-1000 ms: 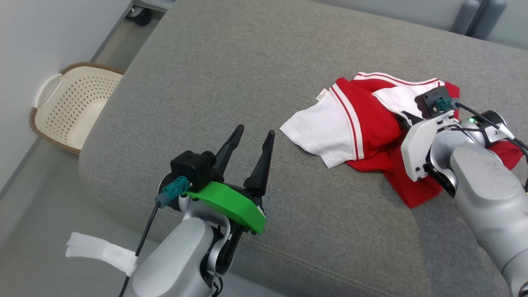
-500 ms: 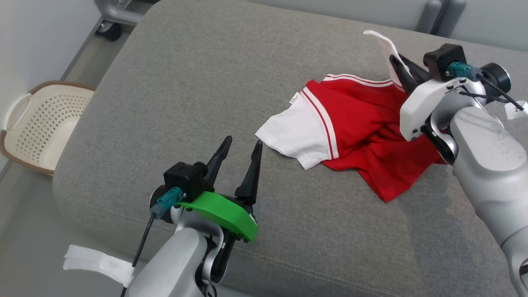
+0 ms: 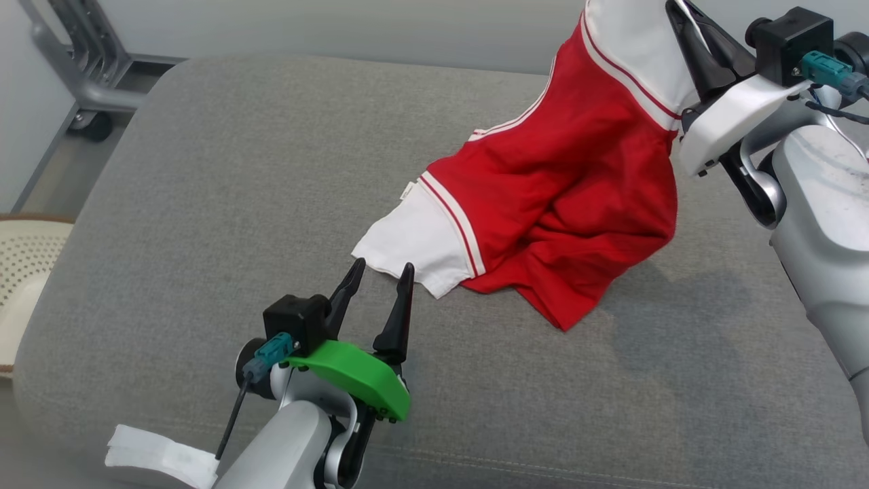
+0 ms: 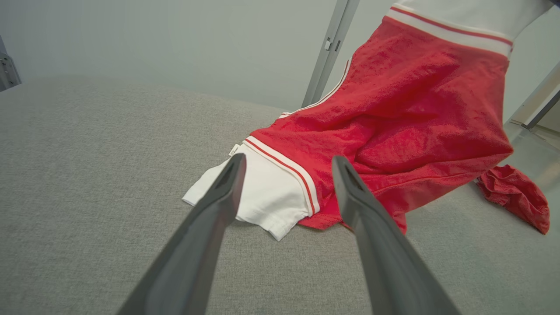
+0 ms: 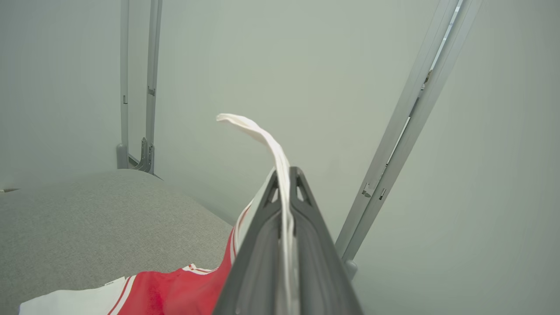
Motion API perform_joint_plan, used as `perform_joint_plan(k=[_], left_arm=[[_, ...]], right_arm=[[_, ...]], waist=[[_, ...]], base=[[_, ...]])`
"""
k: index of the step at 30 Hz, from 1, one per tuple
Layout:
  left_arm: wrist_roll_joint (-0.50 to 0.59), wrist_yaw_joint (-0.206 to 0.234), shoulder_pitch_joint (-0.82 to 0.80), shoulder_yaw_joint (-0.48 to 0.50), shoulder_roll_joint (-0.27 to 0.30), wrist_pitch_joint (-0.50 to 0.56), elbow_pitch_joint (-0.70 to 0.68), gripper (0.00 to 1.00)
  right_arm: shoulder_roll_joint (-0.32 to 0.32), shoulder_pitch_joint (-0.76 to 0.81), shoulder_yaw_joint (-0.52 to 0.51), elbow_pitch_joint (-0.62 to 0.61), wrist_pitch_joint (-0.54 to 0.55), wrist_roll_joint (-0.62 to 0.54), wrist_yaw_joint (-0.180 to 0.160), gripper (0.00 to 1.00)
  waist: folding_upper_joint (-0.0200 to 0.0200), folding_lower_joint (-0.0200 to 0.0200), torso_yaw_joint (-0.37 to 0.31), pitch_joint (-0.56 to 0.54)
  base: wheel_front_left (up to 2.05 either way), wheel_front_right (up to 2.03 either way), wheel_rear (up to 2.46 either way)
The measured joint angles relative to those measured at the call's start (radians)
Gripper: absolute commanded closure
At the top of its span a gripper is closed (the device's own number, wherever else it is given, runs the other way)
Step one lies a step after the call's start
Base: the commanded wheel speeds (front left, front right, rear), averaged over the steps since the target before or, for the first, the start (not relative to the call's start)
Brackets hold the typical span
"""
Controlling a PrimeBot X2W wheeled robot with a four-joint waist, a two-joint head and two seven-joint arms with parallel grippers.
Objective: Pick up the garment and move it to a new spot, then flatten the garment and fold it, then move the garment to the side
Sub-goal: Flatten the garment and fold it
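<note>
The garment (image 3: 570, 204) is a red shirt with white, red-striped sleeves. My right gripper (image 3: 686, 20) at the top right is shut on one white sleeve and holds it in the air; the red body hangs down from it and its lower part still rests on the grey cushion (image 3: 204, 190). In the right wrist view the white cloth (image 5: 280, 166) is pinched between the shut fingers of my right gripper (image 5: 286, 175). My left gripper (image 3: 380, 272) is open just short of the other white sleeve (image 3: 414, 244); in its wrist view the left gripper (image 4: 286, 162) frames the sleeve (image 4: 258, 197).
A perforated cream basket (image 3: 20, 272) sits on the floor at the left edge. A grey metal frame with a caster (image 3: 81, 88) stands behind the cushion's left corner. A pale wall and metal posts (image 5: 407, 131) lie beyond the cushion.
My right gripper closed on the white sleeve and lifted it, pulling the red body up off the cushion. My base moved, shifting the cushion and basket in the head view.
</note>
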Motion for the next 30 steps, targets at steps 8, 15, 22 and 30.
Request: perform_joint_plan(k=[8,15,22,30], left_arm=[[0.011,0.0,0.018,0.015,0.001,0.0,0.024,0.0],[0.011,0.002,0.029,0.02,0.001,0.0,0.022,0.0],[0.011,0.002,0.03,0.016,0.001,0.0,0.012,0.0],[0.009,0.002,0.03,0.003,0.002,0.0,-0.02,0.0]], right_arm=[[-0.018,0.012,-0.006,-0.101,-0.003,0.06,0.0,1.0],[-0.034,0.074,-0.033,-0.125,-0.003,0.104,0.0,1.0],[-0.144,0.064,-0.133,-0.144,-0.003,0.108,-0.017,1.0],[-0.188,-0.072,-0.151,-0.192,-0.003,0.102,-0.018,1.0]], waist=[[0.0,0.0,-0.102,-0.05],[0.0,0.0,-0.162,-0.071],[0.0,0.0,-0.204,-0.083],[0.0,0.0,-0.195,-0.082]], base=[[0.0,0.0,0.0],[0.0,0.0,0.0],[0.0,0.0,0.0],[0.0,0.0,0.0]])
